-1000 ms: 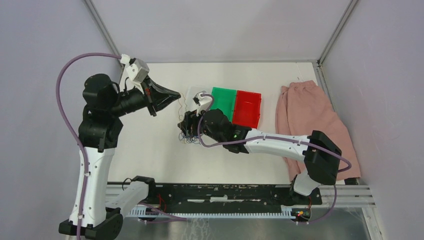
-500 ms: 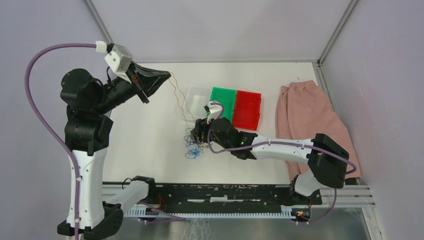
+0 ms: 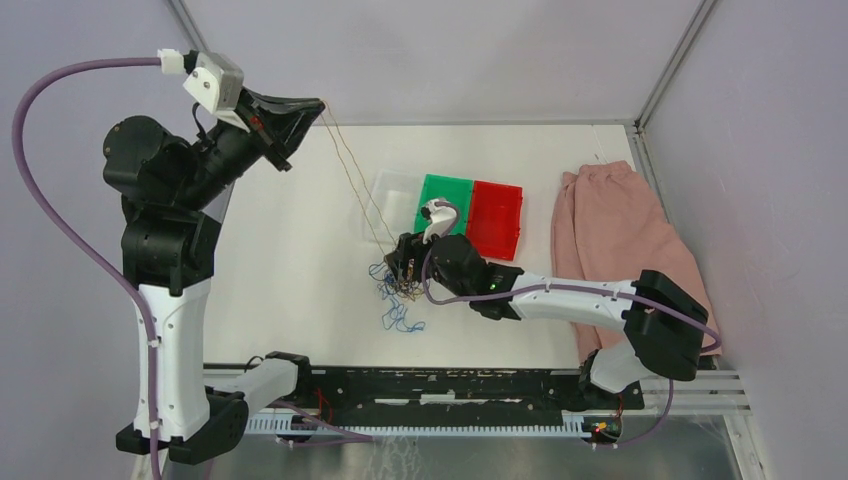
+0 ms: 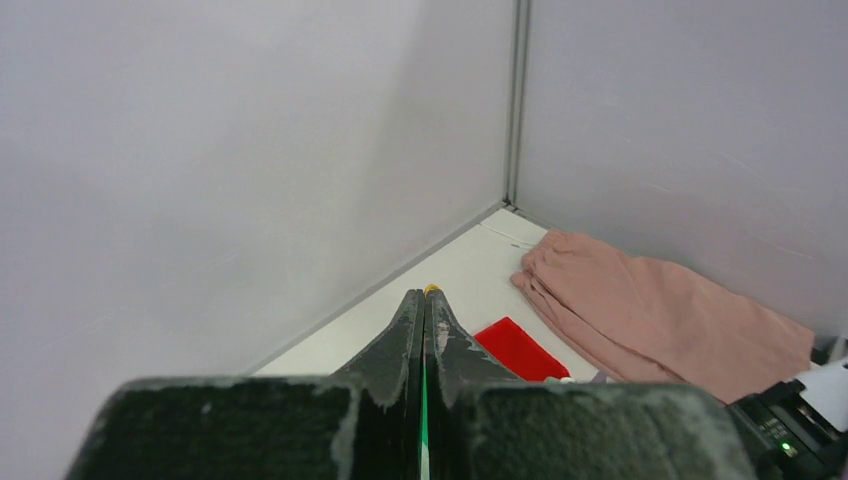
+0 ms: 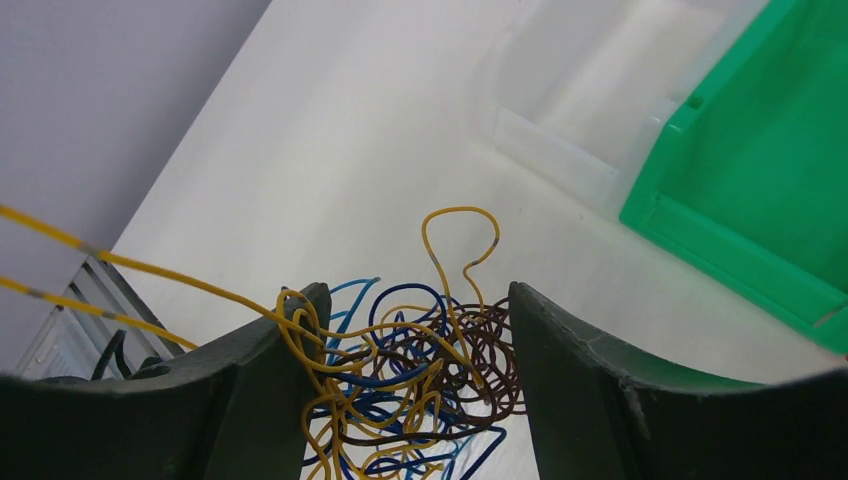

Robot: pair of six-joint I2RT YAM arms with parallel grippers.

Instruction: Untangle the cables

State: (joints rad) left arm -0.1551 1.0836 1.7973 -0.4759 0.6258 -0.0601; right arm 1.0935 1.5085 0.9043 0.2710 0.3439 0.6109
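Note:
The cables (image 3: 398, 283) form a tangle of thin blue, brown and yellow strands hanging above the white table, just in front of the clear tray. My left gripper (image 3: 322, 101) is raised high at the back left, shut on a yellow cable (image 4: 431, 288) whose tip peeks out between the pads. Two taut yellow strands (image 3: 352, 180) run from it down to the tangle. My right gripper (image 5: 415, 300) stands open low around the tangle, one finger on each side of the cables (image 5: 420, 385). A yellow loop drapes over its left finger (image 5: 285, 360). Loose blue strands (image 3: 402, 319) hang below.
A clear tray (image 3: 393, 187), a green tray (image 3: 447, 200) and a red tray (image 3: 495, 216) stand side by side behind the right gripper. A folded pink cloth (image 3: 620, 240) lies along the right wall. The enclosure walls are close behind the left gripper.
My left gripper has risen and drawn back to the left, pulling the yellow strands out long and taut. The right gripper has shifted nearer and its jaws have widened. Blue strands now hang down.

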